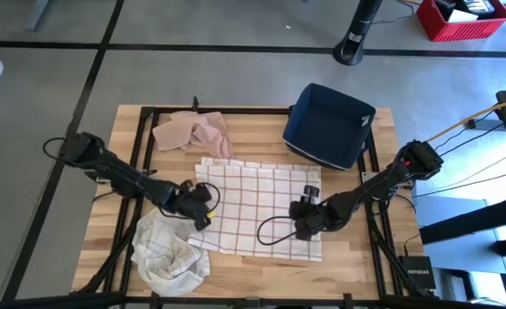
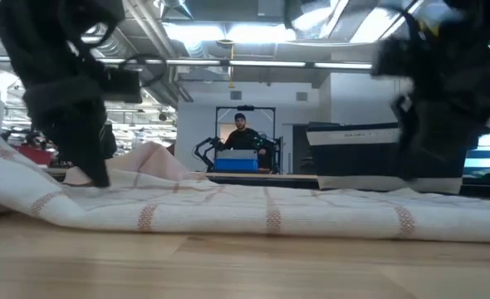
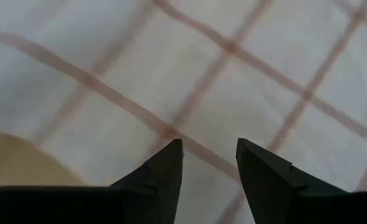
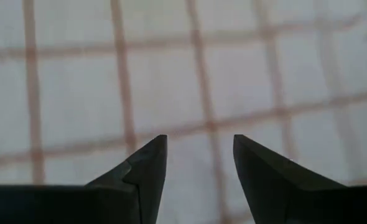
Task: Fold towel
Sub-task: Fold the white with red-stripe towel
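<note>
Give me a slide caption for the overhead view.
Both open grippers, left and right, poised over the spread checked towel, beside the blue bin.

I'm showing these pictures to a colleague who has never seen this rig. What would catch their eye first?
The checked towel spread flat mid-table, with the left gripper over its left edge and the right gripper over its right part, both open. Next, the blue bin at the far right and the crumpled white cloth at the near left.
</note>
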